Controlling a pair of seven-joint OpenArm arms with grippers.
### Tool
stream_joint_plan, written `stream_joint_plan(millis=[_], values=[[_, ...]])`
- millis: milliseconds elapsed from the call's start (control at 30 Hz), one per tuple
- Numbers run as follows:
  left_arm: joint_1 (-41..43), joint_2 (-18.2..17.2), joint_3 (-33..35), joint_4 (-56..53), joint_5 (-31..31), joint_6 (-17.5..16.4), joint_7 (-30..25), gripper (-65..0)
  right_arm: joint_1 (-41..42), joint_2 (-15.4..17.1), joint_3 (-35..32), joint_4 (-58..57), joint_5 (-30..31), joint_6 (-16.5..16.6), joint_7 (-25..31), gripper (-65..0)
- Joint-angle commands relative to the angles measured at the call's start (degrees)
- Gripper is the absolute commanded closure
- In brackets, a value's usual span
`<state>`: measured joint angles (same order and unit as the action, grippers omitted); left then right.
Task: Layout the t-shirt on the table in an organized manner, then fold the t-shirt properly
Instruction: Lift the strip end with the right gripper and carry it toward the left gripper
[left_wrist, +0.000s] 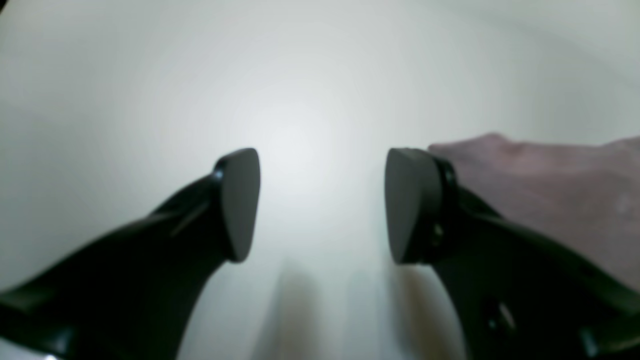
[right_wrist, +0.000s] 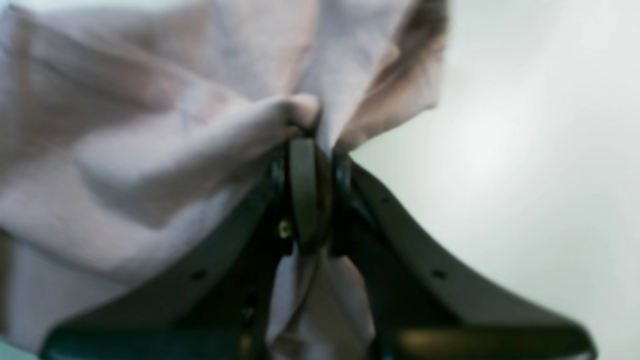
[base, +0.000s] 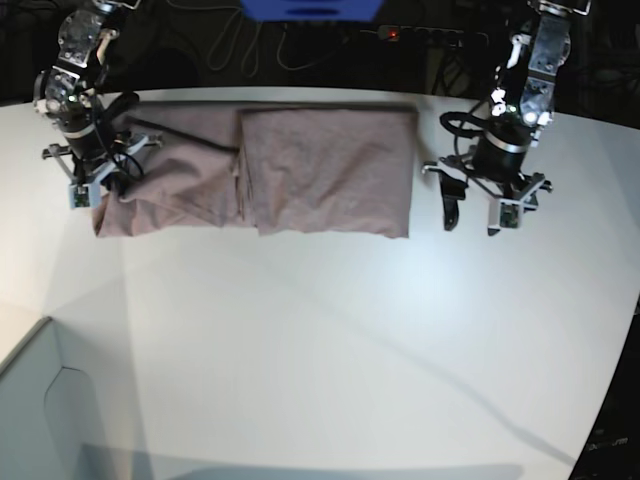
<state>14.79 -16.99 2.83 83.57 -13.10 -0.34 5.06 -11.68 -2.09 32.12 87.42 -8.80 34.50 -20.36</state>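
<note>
The t-shirt (base: 290, 172) is seen lying partly folded along the far side of the table (base: 330, 340), with 1 end bunched and pinched in the clenched right gripper (right_wrist: 312, 150), while the left gripper (left_wrist: 322, 205) is held released, its jaws spread over bare tabletop just beside the opposite cloth edge and grasping nothing. The fabric is judged light, soft and limp, likely to sag and crease where it is lifted from a single pinch. A hold at 2 matching corners or hem points is judged best for keeping it flat.
</note>
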Motion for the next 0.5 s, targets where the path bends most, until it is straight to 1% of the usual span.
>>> stream_joint_plan(millis=[0, 67, 267, 333, 467], values=[[-0.41, -0.46, -0.06, 0.96, -0.04, 0.03, -1.50, -38.2, 0.39, -0.59, 0.01, 2.82, 1.02, 0.27, 1.77, 0.0], [0.03, -0.46, -0.24, 0.96, -0.04, 0.03, -1.41, -38.2, 0.12, -2.00, 0.01, 5.81, 1.02, 0.27, 1.77, 0.0], [1.08, -0.46, -0.41, 0.96, -0.04, 0.03, -1.50, -38.2, -2.25, -3.76, -2.18, 12.32, 1.02, 0.36, 1.77, 0.0], [1.17, -0.46, -0.41, 0.96, -0.04, 0.03, -1.41, -38.2, -3.83, -3.93, -5.00, 14.78, 1.02, 0.36, 1.77, 0.0], [1.17, -0.46, -0.15, 0.96, -0.04, 0.03, -1.41, -38.1, -7.97, -3.93, -13.96, 19.35, 1.02, 0.36, 1.77, 0.0]])
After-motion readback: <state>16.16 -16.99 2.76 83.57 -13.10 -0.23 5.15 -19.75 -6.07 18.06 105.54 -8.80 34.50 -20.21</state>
